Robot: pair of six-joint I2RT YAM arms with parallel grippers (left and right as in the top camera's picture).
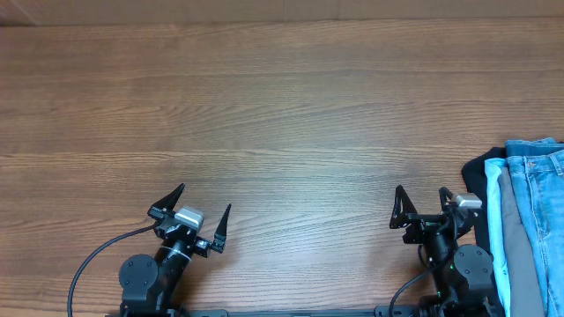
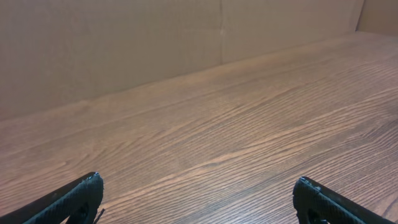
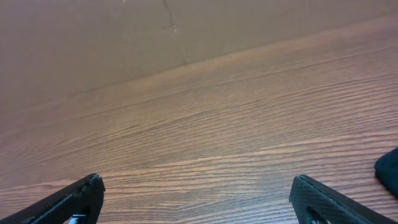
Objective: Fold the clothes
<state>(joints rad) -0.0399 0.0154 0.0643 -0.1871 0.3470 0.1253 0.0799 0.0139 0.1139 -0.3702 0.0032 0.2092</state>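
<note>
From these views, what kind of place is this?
Probably a lab test bench: bare wood-grain table, left gripper and right gripper parked open at its edge, jeans piled with other garments at the right.

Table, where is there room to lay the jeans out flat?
Nearly all the table is bare: from its left edge across to the jeans, and everything beyond the left gripper and right gripper. It is crowded only at the right edge, where the jeans lie bunched with other clothes.
</note>
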